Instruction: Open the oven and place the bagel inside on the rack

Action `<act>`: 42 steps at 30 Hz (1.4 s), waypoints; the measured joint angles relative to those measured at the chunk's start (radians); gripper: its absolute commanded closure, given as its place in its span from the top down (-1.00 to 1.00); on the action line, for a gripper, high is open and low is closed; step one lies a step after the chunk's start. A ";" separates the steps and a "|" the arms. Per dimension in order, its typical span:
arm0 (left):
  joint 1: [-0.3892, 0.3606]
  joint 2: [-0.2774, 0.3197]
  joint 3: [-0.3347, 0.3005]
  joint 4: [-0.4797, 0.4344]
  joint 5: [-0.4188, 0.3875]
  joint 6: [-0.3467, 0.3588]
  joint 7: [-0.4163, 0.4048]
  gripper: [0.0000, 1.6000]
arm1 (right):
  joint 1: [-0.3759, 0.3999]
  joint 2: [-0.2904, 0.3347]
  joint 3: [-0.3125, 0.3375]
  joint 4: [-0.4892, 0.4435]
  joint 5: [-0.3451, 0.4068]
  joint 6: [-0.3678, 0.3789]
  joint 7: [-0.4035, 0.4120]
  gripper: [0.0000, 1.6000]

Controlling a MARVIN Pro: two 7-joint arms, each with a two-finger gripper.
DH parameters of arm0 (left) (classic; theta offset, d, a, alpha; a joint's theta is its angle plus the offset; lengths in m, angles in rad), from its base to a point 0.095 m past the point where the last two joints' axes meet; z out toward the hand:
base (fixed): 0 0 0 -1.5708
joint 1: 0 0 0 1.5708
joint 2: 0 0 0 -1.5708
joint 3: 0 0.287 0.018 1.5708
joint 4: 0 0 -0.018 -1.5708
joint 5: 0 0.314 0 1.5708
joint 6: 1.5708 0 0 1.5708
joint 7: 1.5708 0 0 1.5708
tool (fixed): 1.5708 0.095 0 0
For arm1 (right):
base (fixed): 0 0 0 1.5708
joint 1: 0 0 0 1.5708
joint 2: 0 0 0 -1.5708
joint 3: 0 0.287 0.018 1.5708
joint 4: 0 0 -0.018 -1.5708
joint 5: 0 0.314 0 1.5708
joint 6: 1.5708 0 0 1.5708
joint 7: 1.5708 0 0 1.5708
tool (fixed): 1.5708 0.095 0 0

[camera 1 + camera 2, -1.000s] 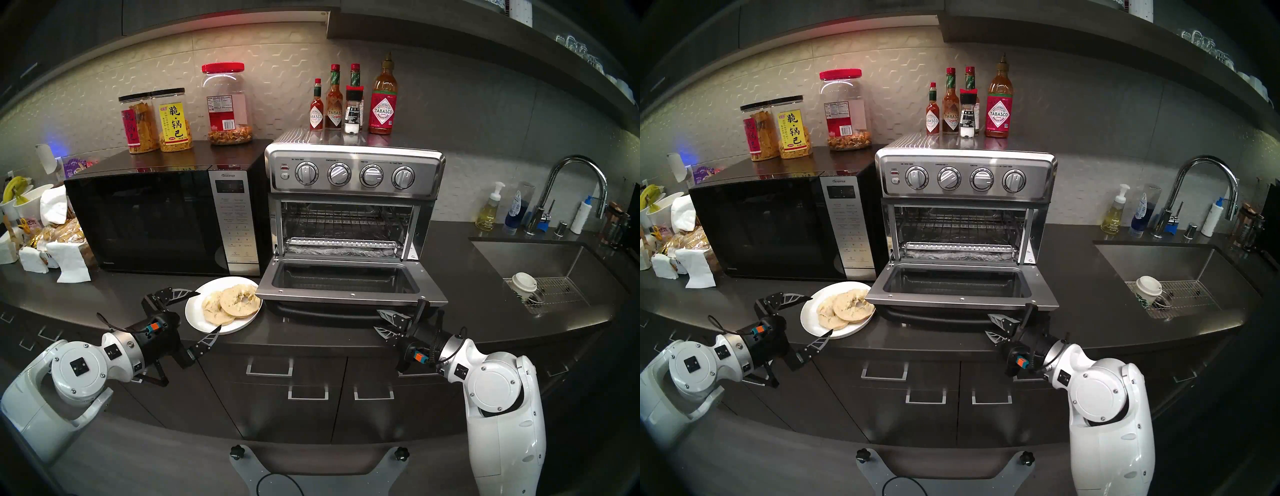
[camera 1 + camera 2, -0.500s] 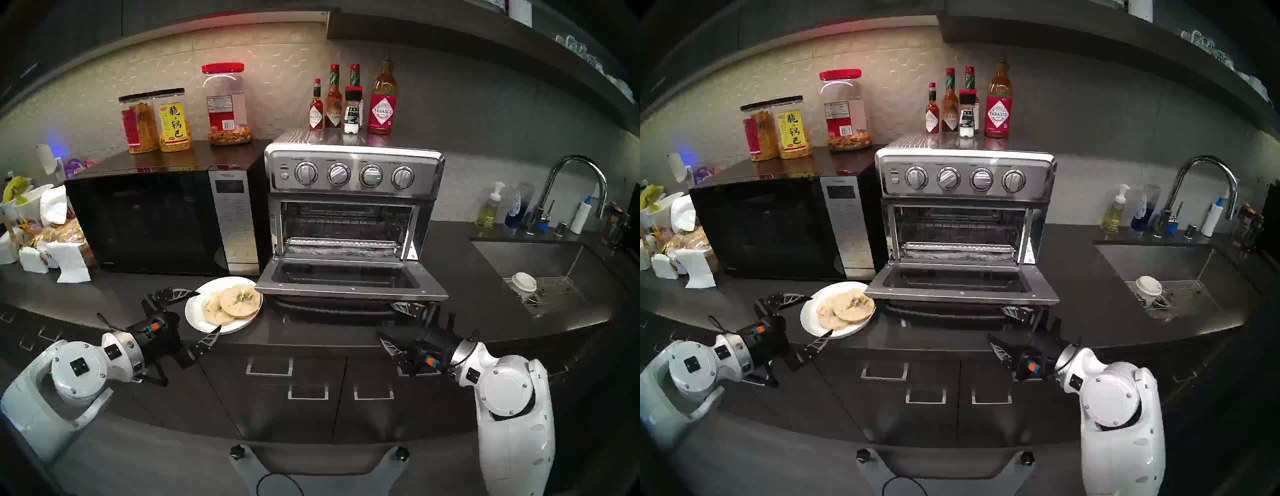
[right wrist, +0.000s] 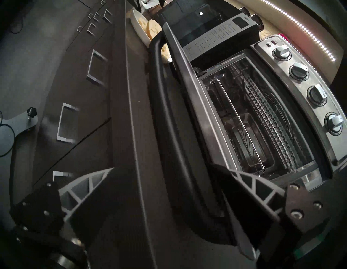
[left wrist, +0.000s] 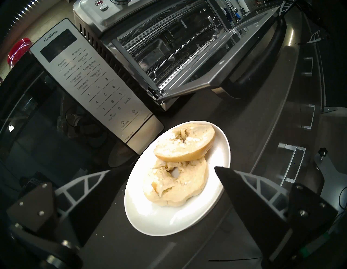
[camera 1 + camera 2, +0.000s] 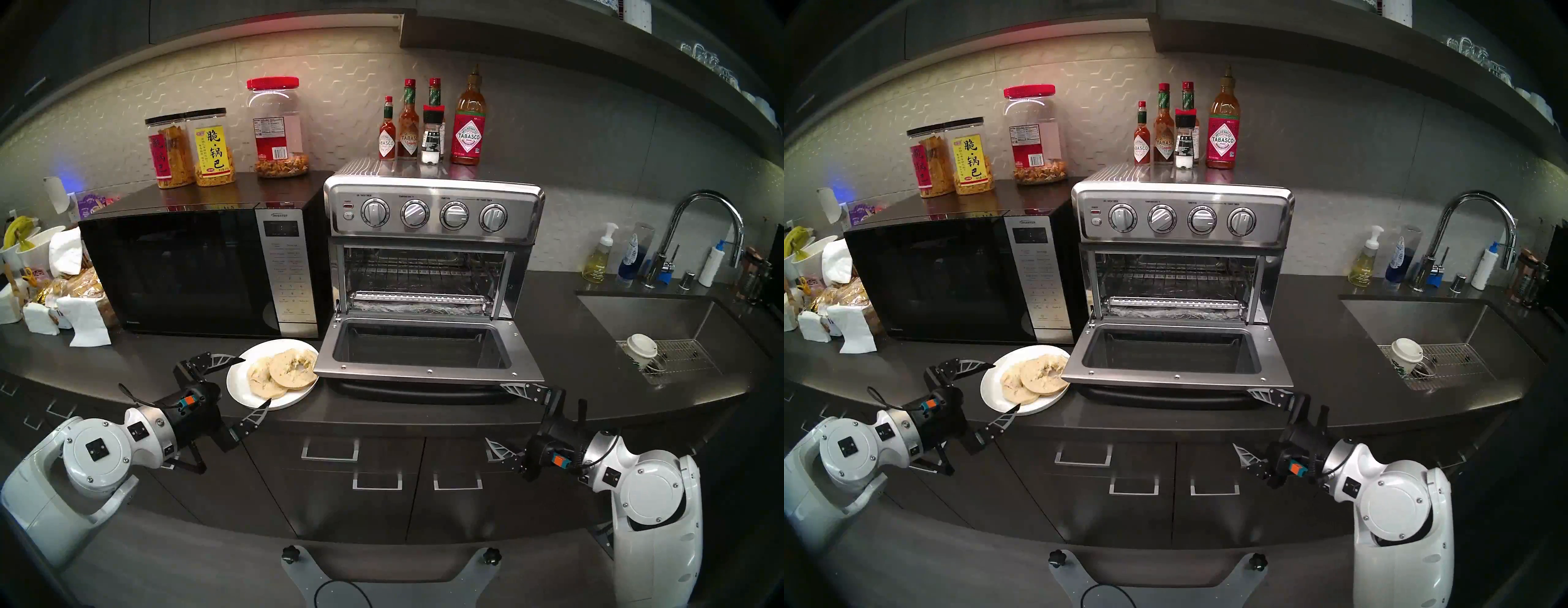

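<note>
My left pincer (image 5: 237, 388) hangs wide open at the near-left rim of the white plate (image 5: 242, 392), one fingertip over the rim, gripping nothing. The bagel (image 5: 283, 372) lies on that plate in two overlapping halves, the upper one leaning on the lower. My right pincer (image 5: 502, 418) is open too and empty, one finger just off the front right corner of the toaster oven (image 5: 432, 212) door (image 5: 428, 373), the other out past the worktop (image 5: 382, 414) edge.

What worries me: the door lies flat and its left corner sits just beside the plate's right rim — move the upper half to the right too low and it may catch the door edge and drop. A hard pinch could crush the soft crumb, or drag both halves and slide the plate. The wire rack (image 5: 420, 271) sits above the foil-lined tray (image 5: 420, 303), so a low entry would land the bagel on foil instead.

Against a second ago, my right arm has backed away to the right and its pincer has spread wide — then it was nearly closed by the handle. The left arm has not moved.
</note>
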 measured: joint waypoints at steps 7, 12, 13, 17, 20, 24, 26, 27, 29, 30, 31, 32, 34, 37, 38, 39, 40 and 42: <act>0.000 0.000 0.000 0.000 0.000 0.000 0.000 1.00 | -0.073 0.000 0.081 -0.087 0.153 -0.002 0.042 1.00; -0.001 0.000 0.000 0.000 0.000 0.000 0.000 1.00 | -0.115 -0.008 0.113 -0.151 0.260 0.010 0.071 1.00; -0.001 0.000 0.000 0.000 0.000 0.000 0.000 1.00 | -0.121 -0.009 0.117 -0.163 0.279 0.020 0.078 1.00; -0.001 0.000 0.000 0.000 0.000 0.000 0.000 1.00 | -0.120 -0.009 0.117 -0.167 0.308 0.065 0.095 1.00; -0.001 0.000 0.000 0.000 0.000 0.000 0.000 1.00 | -0.100 -0.004 0.103 -0.149 0.314 0.101 0.106 1.00; -0.001 0.000 0.000 0.000 0.000 0.000 0.000 1.00 | -0.065 0.007 0.087 -0.131 0.324 0.141 0.119 1.00; -0.001 0.000 0.000 0.000 0.000 0.000 0.000 1.00 | -0.050 0.011 0.081 -0.132 0.332 0.154 0.125 1.00; -0.001 0.000 0.000 0.000 0.000 0.000 0.000 1.00 | -0.040 0.014 0.077 -0.135 0.338 0.163 0.129 1.00; -0.001 0.000 0.000 0.000 0.000 0.000 0.000 1.00 | -0.029 0.017 0.073 -0.139 0.346 0.173 0.134 1.00; -0.001 0.000 0.000 0.000 0.000 0.000 0.000 1.00 | -0.023 0.018 0.072 -0.140 0.350 0.177 0.137 1.00; -0.001 0.000 0.000 0.000 0.000 0.000 0.000 1.00 | -0.018 0.020 0.070 -0.142 0.354 0.182 0.139 1.00; -0.001 0.000 0.000 0.000 0.001 0.000 0.000 1.00 | -0.014 0.021 0.070 -0.142 0.358 0.184 0.141 1.00; -0.001 0.000 0.000 0.000 0.001 0.000 0.000 1.00 | -0.006 0.023 0.070 -0.142 0.365 0.189 0.145 1.00; -0.001 -0.001 0.000 0.000 0.001 0.000 0.000 1.00 | 0.007 0.027 0.077 -0.135 0.380 0.195 0.147 1.00; -0.001 -0.001 0.000 0.000 0.001 0.000 0.000 1.00 | 0.011 0.028 0.082 -0.131 0.383 0.196 0.146 1.00; -0.001 -0.001 0.000 0.000 0.001 0.000 0.000 1.00 | 0.014 0.029 0.086 -0.128 0.387 0.197 0.146 1.00; -0.001 -0.001 0.000 0.000 0.001 0.000 0.000 1.00 | 0.019 0.030 0.090 -0.124 0.391 0.199 0.145 1.00; -0.001 -0.001 0.000 0.000 0.001 0.000 0.000 1.00 | 0.029 0.033 0.101 -0.114 0.400 0.203 0.143 1.00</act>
